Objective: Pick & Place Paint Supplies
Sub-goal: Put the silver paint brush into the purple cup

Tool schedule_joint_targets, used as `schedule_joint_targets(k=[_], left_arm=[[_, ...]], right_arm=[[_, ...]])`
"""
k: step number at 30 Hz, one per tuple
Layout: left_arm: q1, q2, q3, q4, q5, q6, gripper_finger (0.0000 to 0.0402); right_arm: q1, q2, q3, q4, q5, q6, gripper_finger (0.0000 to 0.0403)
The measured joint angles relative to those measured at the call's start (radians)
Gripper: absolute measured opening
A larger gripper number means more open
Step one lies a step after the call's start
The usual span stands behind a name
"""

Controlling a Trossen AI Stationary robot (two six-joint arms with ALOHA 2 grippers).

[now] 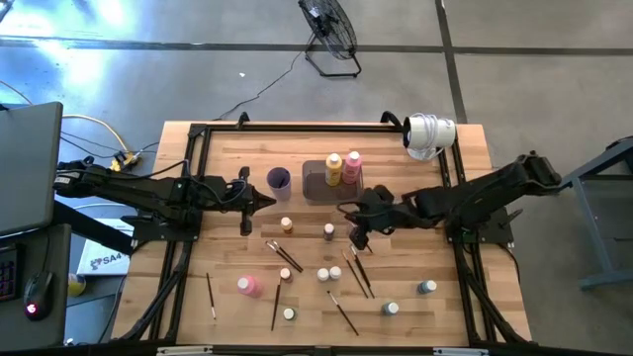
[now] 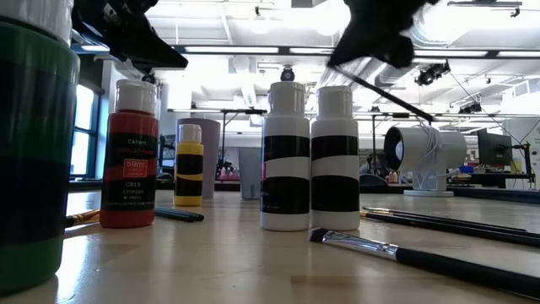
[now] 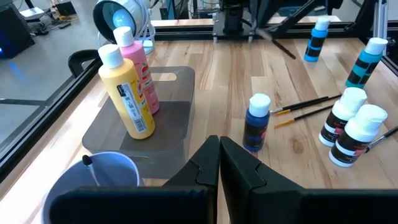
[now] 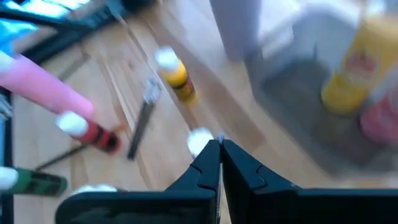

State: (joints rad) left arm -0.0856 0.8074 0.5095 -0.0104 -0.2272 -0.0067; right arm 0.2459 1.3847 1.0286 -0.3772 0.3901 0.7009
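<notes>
A yellow bottle (image 1: 333,168) and a pink bottle (image 1: 353,163) stand upright on the dark grey tray (image 1: 315,186), next to the purple cup (image 1: 278,179). Small bottles (image 1: 323,274) and thin dark paintbrushes (image 1: 358,272) lie scattered over the near half of the table. Another pink bottle (image 1: 248,286) stands upright. My right gripper (image 1: 356,237) hangs above the table's middle, shut on a paintbrush (image 2: 384,93). Left of the cup, my left gripper (image 1: 265,203) is shut on nothing. My right gripper pinches a thin dark paintbrush between its two shut fingers, near one end (image 2: 342,74) as far as the low view shows. The brush slants down and away from the fingertips and is lifted clear of the table. The right wrist view does not show the contact.
A white round device (image 1: 430,132) stands at the table's far right corner. A black frame (image 1: 198,158) runs along the table's sides. A thin dark stick (image 3: 87,163) stands in the purple cup (image 3: 106,177). Bare wood lies between the tray and the scattered bottles.
</notes>
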Motion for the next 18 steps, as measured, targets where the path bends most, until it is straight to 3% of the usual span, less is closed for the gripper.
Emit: schedule_joint_targets(k=[13, 18], left_arm=[[0.0, 0.0, 0.0, 0.009, 0.008, -0.077, 0.001], [0.0, 0.0, -0.001, 0.055, 0.008, -0.052, 0.001]], right_arm=[[-0.043, -0.012, 0.0, 0.318, 0.038, -0.422, 0.0003], [-0.065, -0.012, 0.0, 0.45, -0.028, -0.566, 0.0003]])
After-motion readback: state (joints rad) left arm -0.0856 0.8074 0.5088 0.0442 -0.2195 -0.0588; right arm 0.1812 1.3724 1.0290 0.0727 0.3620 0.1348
